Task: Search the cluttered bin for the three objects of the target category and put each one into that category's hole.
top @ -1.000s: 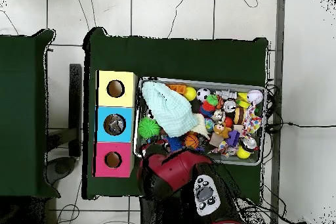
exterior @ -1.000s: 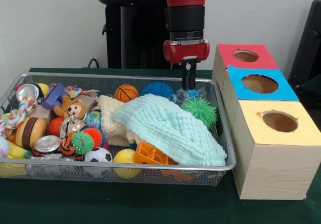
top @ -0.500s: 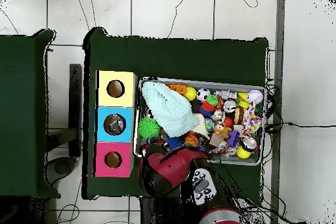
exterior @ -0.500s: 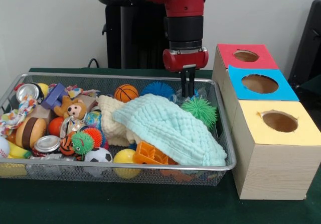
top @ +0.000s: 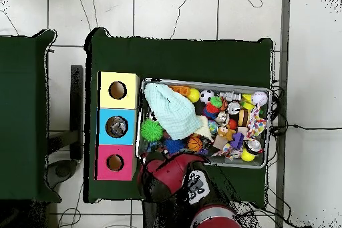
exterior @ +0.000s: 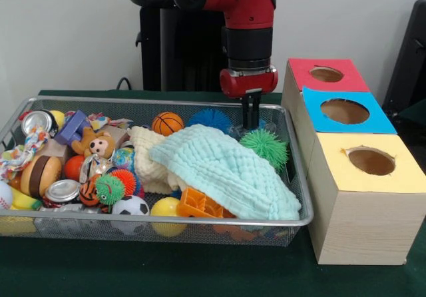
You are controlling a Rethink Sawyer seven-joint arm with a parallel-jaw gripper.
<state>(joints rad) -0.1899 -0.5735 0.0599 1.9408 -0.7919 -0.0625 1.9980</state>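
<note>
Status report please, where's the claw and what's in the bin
Claw low at the bin's far side beside the green spiky ball, fingers unclear. Pale green cloth covers toys. Three box holes open.

Front view, close and angled down over the counter; overhead view, straight down from high; both share the wire bin (exterior: 293, 177) (top: 267, 122).

Plain pale wall (exterior: 73, 30) behind, evenly lit. Worktop (exterior: 166, 270) covered in dark green cloth. From overhead: a second green-covered table (top: 23, 115) stood beside it across a narrow gap. Floor (top: 180, 13) of light tiles with dark grout lines; thin cables (top: 87, 8) trailed over it. A dark upright cabinet (exterior: 180, 50) stood against the wall.
</note>
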